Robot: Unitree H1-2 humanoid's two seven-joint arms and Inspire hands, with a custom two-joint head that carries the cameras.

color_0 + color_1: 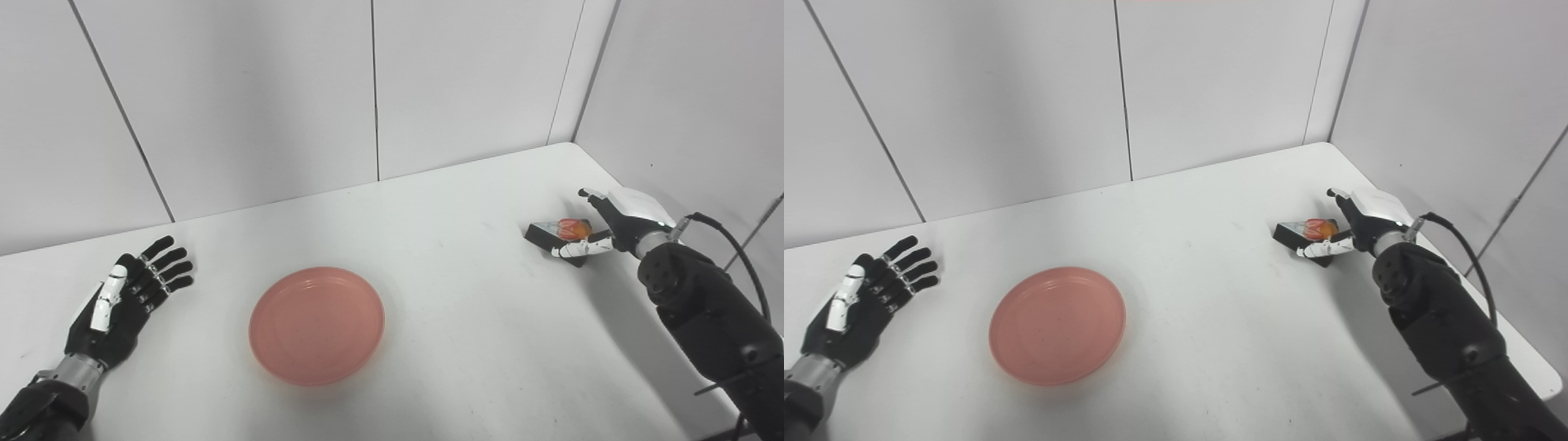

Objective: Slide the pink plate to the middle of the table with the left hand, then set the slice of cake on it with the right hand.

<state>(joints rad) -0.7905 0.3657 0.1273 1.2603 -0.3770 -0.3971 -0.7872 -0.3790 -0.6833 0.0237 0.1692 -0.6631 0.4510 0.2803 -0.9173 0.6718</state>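
From my station I judge the plate step finished and the cake step in hand. The plate (316, 324) lies flat and bare on the table (465, 294), off to the right of my left hand (125, 300) and apart from it; it sits near the middle of the table, slightly toward the left side. The left hand rests palm-up beside the table's left edge, fingers spread and holding nothing, so I read it as parked. The right hand (603, 229) is at the cake (566, 236), which lies well out to the right of the plate near the table's right edge. The thumb runs along the near side of the cake and a finger reaches past its far side, so the hand brackets the slice; I cannot tell whether it has closed firmly on it, and the cake looks to be resting on the table. The cake is a dark wedge with an orange-red topping. The next move, in my judgement, calls for a firm closing on the slice's sides, a clean lift, then a carry leftward across the bare table to set it down inside the plate's rim. I find no brand, label or legible writing on the plate, cake, hands or walls.
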